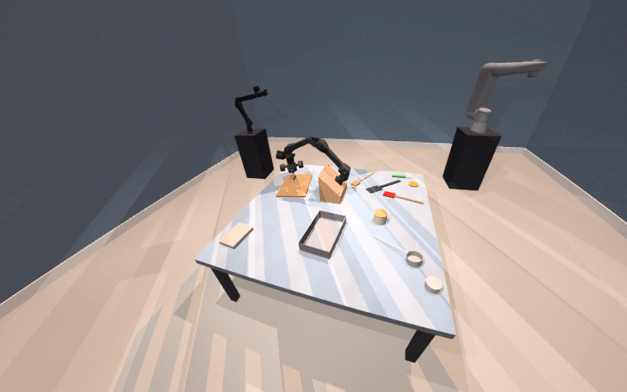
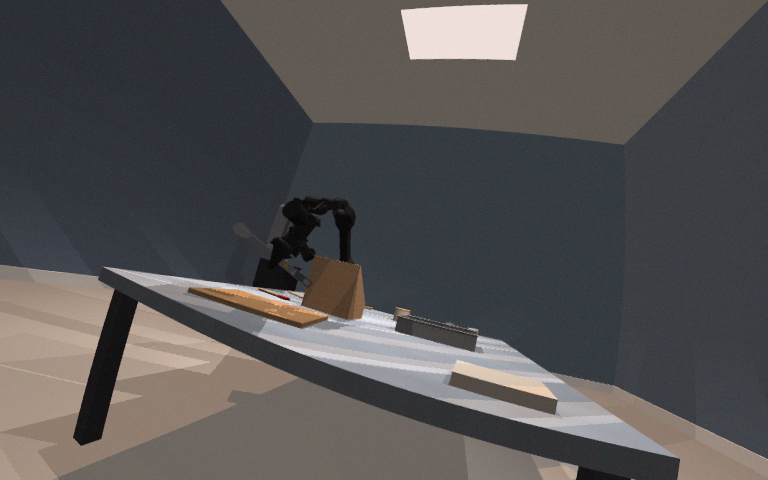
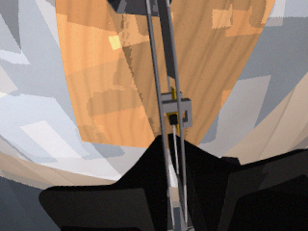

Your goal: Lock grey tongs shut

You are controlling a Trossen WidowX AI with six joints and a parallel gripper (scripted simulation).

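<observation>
My gripper (image 1: pixel 292 171) (image 2: pixel 274 260) (image 3: pixel 166 140) is shut on the grey tongs (image 2: pixel 257 242) (image 3: pixel 168 53) and holds them above the wooden board (image 1: pixel 284 191) (image 2: pixel 215 296) (image 3: pixel 98 121). The tongs are tilted in the exterior view, with a broad end at the upper left and a ring-like end at the lower right. Their two arms lie close together in the wrist view, beside a grey block with yellow parts. Whether the hinge is locked cannot be seen. The roasting tin (image 1: pixel 315 252) (image 2: pixel 436 332) stands on the table without the tongs.
A wooden knife block (image 1: pixel 329 185) (image 2: pixel 333 287) stands close beside the board, under the arm. A pale slab (image 1: pixel 236 234) (image 2: pixel 501 386) lies at the table's side. A black spatula (image 1: pixel 384 186), a red spatula (image 1: pixel 389 194) and a round tin (image 1: pixel 380 217) are beyond the knife block.
</observation>
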